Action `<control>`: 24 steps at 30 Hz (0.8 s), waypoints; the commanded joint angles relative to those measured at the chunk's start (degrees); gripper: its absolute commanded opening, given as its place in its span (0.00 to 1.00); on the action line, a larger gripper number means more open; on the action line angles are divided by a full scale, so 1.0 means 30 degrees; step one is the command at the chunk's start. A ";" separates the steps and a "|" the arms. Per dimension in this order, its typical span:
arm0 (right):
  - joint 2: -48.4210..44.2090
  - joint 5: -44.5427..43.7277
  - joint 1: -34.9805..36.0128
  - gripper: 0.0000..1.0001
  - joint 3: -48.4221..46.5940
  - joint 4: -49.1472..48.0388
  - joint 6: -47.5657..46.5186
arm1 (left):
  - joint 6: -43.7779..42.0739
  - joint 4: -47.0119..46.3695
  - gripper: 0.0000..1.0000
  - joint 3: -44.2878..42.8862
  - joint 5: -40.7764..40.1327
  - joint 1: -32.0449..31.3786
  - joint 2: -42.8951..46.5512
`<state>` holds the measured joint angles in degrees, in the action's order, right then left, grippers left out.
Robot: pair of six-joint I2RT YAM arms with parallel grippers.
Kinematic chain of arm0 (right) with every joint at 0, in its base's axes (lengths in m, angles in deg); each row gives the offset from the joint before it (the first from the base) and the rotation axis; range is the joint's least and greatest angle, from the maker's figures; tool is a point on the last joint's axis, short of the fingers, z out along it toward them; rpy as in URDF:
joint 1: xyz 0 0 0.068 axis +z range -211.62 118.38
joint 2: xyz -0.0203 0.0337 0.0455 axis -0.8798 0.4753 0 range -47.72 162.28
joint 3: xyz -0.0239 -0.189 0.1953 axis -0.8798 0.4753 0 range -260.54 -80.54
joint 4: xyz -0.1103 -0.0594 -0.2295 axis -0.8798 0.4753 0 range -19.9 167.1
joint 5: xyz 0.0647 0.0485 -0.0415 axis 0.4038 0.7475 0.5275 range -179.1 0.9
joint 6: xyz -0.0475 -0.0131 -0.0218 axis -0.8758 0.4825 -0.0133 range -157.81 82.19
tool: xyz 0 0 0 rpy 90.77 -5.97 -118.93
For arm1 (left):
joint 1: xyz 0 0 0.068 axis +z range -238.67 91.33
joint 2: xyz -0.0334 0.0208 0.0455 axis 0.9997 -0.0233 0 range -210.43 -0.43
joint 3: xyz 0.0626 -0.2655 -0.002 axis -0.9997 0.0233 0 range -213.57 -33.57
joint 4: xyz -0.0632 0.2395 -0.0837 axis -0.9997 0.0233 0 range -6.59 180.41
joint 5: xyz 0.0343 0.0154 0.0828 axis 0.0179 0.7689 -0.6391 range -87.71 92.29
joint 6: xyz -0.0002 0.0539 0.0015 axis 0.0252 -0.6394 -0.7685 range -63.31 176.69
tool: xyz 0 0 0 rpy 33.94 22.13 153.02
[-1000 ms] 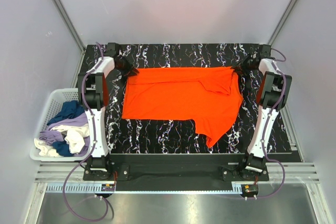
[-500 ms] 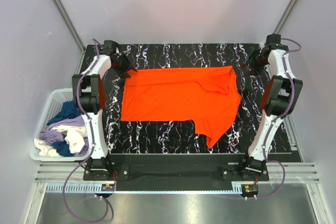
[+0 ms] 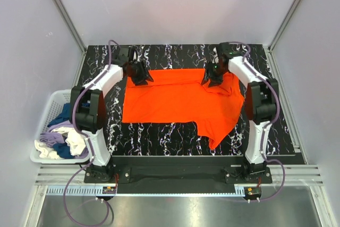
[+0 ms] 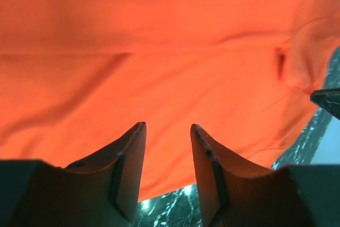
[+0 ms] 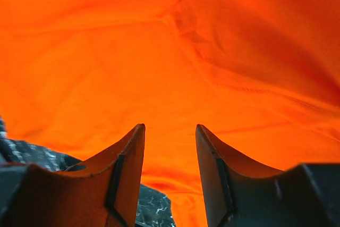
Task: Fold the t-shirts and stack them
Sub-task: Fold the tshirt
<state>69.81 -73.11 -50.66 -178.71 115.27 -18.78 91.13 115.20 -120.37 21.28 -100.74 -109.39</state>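
Observation:
A bright orange t-shirt [image 3: 175, 97] lies spread on the black marbled table [image 3: 159, 136], with one sleeve hanging toward the near right. My left gripper [image 3: 142, 76] hovers over the shirt's far left edge. In the left wrist view the left gripper [image 4: 167, 126] is open and empty, with orange cloth [image 4: 159, 51] beyond it. My right gripper [image 3: 208, 80] is over the far right part of the shirt, near a fold. In the right wrist view the right gripper [image 5: 170, 126] is open too, with mostly orange cloth [image 5: 159, 51] beyond it.
A white basket [image 3: 49, 104] stands off the table's left side, holding navy, lavender and cream t-shirts [image 3: 66, 131] in a heap. Grey walls with metal rails close in the back and both sides.
Both grippers let go of the shirt's far corners and opened. Both arms swung inward from the far table corners to above the shirt's far edge. The shirt lies flat.

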 commanded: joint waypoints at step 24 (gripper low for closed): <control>0.5118 -0.4802 0.1210 0.17 -0.4894 0.2024 -0.1948 | -0.0580 -0.0695 0.44 0.3360 0.0323 0.0656 0.2866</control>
<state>84.92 -85.62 -47.82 -190.91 120.60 -24.09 90.60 114.37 -108.61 21.30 -99.02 -100.87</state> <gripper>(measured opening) 0.197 0.441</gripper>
